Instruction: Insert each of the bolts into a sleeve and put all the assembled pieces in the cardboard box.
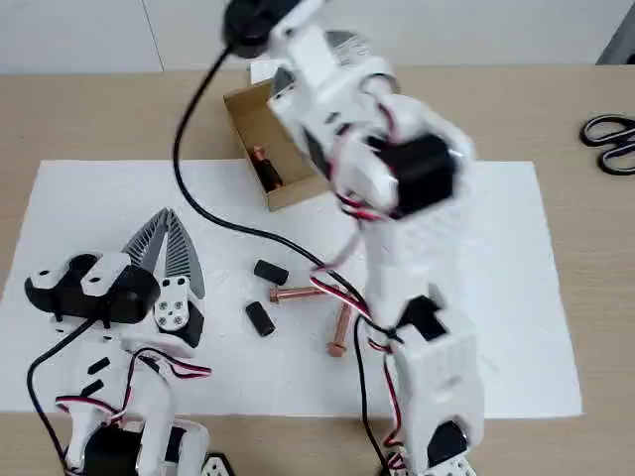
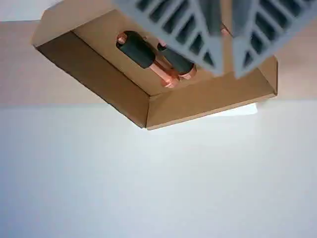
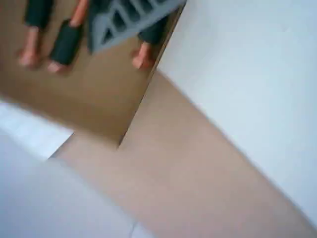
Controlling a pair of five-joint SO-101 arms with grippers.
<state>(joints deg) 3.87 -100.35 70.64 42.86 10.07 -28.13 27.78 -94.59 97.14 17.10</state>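
Lower left of the high view: the left gripper [image 1: 166, 214] rests over the white sheet [image 1: 89, 198], tips together and holding nothing, pointing toward the upper middle. Centre, to its right and apart from it: one black sleeve [image 1: 270, 272], a second sleeve [image 1: 260, 318], one bare copper bolt [image 1: 296, 295] and a second bolt [image 1: 340, 329], all loose on the sheet. Upper middle: the open cardboard box [image 1: 295, 190], with assembled pieces [image 2: 141, 52] lying side by side on its floor. The right gripper [image 3: 129, 22] hangs above the box; whether it is apart or together cannot be told. Upper right: scissors [image 1: 610, 139] on the table [image 1: 99, 109].
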